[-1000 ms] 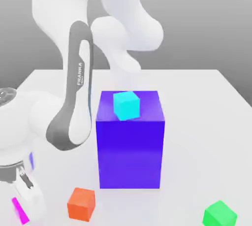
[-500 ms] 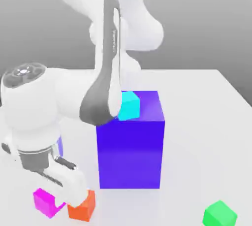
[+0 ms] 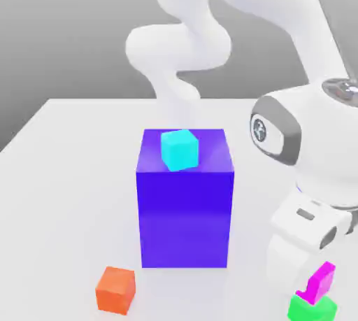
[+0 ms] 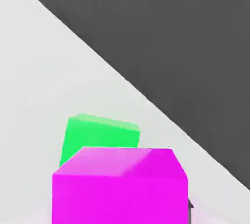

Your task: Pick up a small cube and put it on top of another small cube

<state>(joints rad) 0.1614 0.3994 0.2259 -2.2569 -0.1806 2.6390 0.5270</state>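
Magenta cube (image 3: 321, 282), probably light and stiff, sat grasped between the jaws of the gripper (image 3: 316, 284), seemingly just above the green cube (image 3: 311, 309), its opposite flat faces likely offering the surest hold.

In the exterior view you could see one small round mark (image 3: 259, 130), which stood on the white arm (image 3: 325, 152), inside a dark grey border. You could not read any word, number or brand name from it.
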